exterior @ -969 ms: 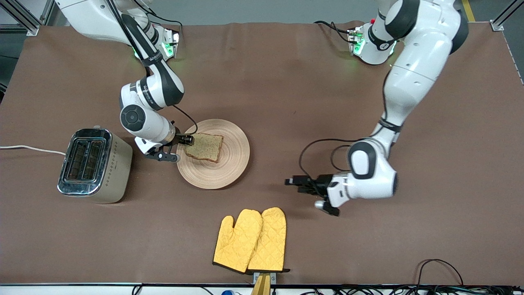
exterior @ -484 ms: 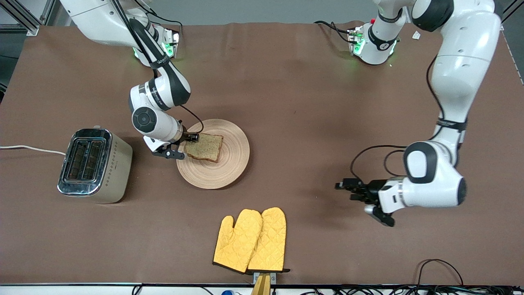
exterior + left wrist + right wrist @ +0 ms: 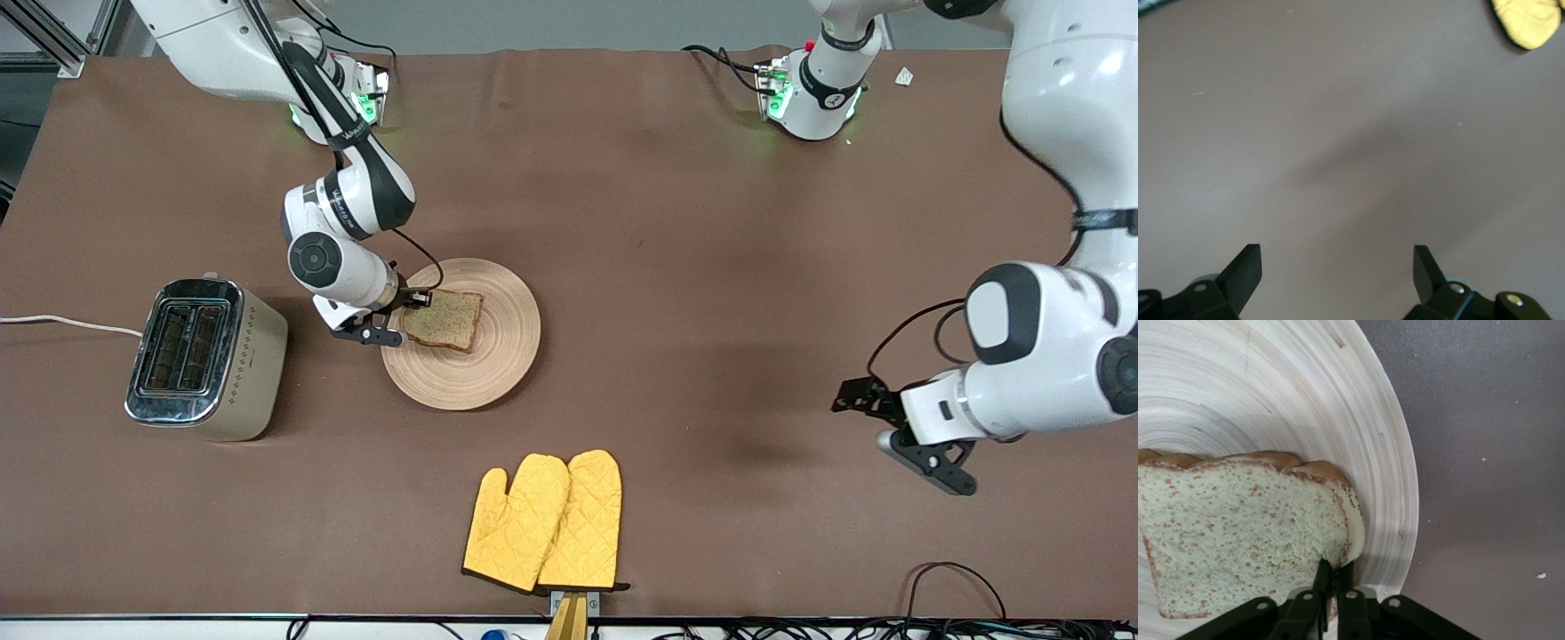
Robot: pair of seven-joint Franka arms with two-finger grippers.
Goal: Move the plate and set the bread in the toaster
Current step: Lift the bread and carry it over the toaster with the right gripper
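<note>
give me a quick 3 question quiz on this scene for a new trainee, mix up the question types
1. True or false: the bread already sits in the toaster.
2. What does the right gripper hold? A) the plate's rim B) an edge of the bread C) the oven mitts
3. Fill in: the left gripper is open over bare ______.

Key
1. False. The bread lies on the plate, and the toaster stands beside the plate, toward the right arm's end of the table.
2. B. Its fingers are shut on the bread's edge; the oven mitts lie untouched, nearer the front camera than the plate.
3. Table.
</note>
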